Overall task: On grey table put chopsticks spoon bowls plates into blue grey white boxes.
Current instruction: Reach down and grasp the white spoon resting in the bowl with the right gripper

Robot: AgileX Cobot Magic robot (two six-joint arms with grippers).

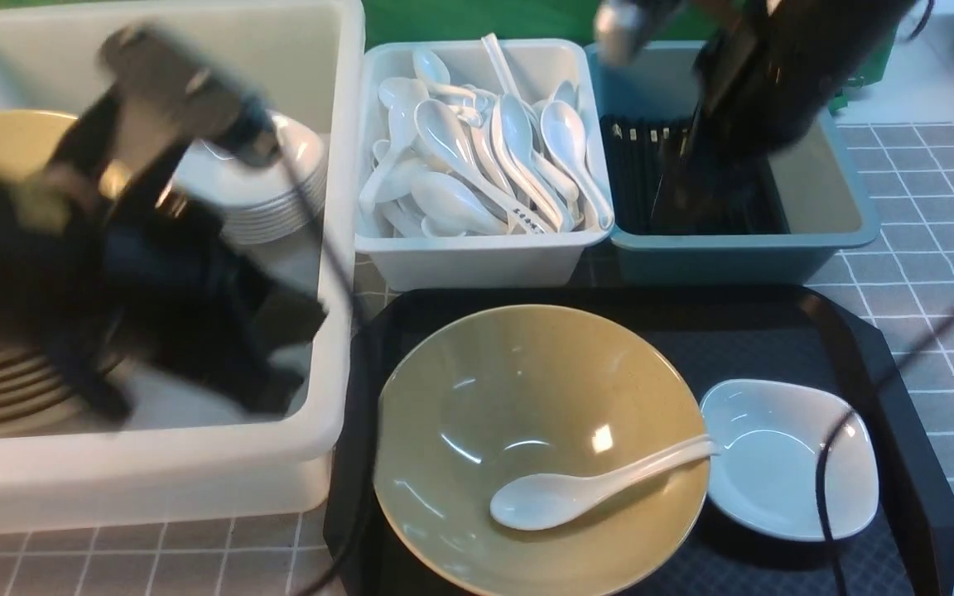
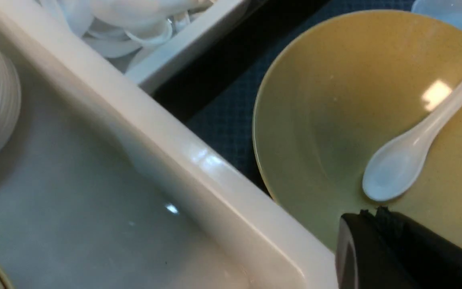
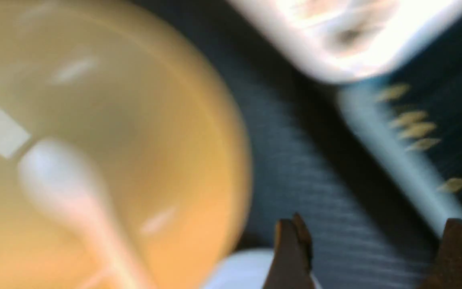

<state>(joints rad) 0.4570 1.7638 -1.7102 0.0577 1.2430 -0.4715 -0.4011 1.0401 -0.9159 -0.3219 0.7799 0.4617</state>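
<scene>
Tray [image 1: 775, 331] holds one bowl [image 1: 527, 381], one spoon [image 1: 576, 492], one dish [image 1: 775, 463].

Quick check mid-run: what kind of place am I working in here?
Likely a canteen-style dish-sorting station. A black tray carries an olive bowl with a spoon. Behind it, a pale box holds spoons, a blue box chopsticks, a big white box stacked plates.

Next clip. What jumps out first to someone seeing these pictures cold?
The big olive bowl on the black tray in front, with a white spoon lying inside it and a small white dish beside it on the right. Behind stand a pale box heaped with spoons and a blue box of dark chopsticks; the left arm and right arm are blurred.
</scene>
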